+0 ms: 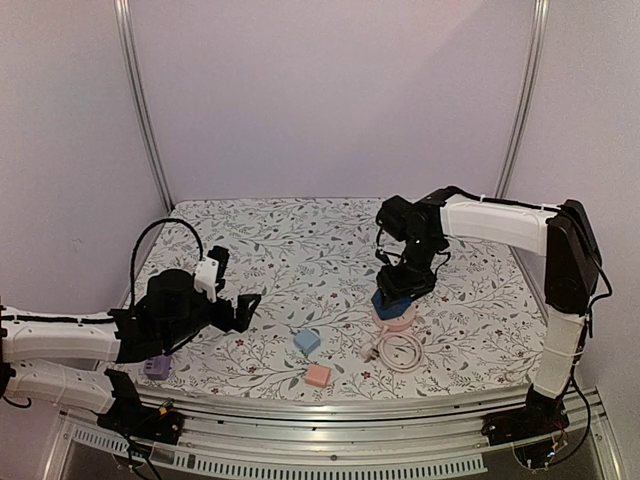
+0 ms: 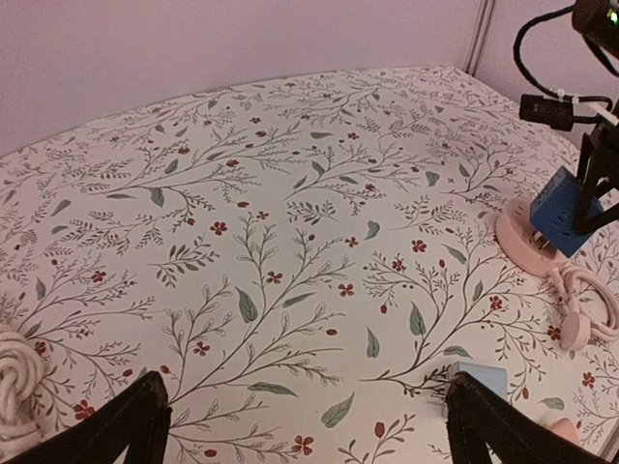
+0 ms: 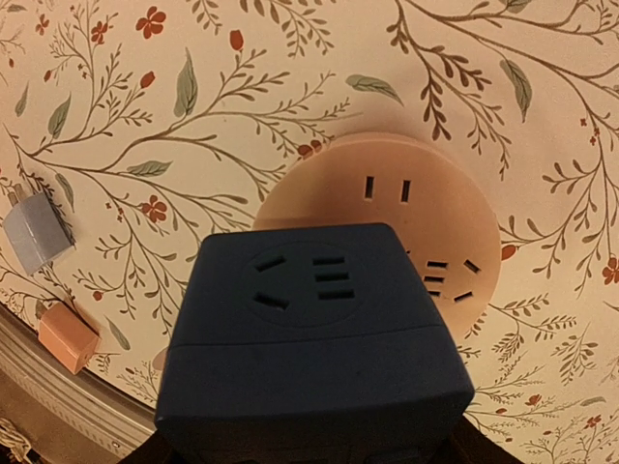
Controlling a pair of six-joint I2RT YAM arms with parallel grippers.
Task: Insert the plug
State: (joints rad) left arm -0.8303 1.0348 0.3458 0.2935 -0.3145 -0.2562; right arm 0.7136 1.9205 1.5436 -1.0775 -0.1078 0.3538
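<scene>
My right gripper (image 1: 402, 285) is shut on a dark blue cube-shaped plug (image 3: 319, 329), whose socket face fills the lower right wrist view. The plug (image 1: 392, 297) hangs tilted over the near part of the round pink socket base (image 3: 426, 213), which lies flat on the floral cloth (image 1: 300, 260). Several slot openings on the base (image 1: 395, 316) show beyond the plug. I cannot tell whether plug and base touch. My left gripper (image 2: 309, 425) is open at the left, well above bare cloth, with nothing between its fingers.
The base's pink cable (image 1: 400, 352) lies coiled in front of it. A light blue cube (image 1: 307, 341) and an orange-pink cube (image 1: 318, 375) sit near the front edge, a purple cube (image 1: 157, 368) by the left arm. White cord (image 2: 14, 382) lies at the left.
</scene>
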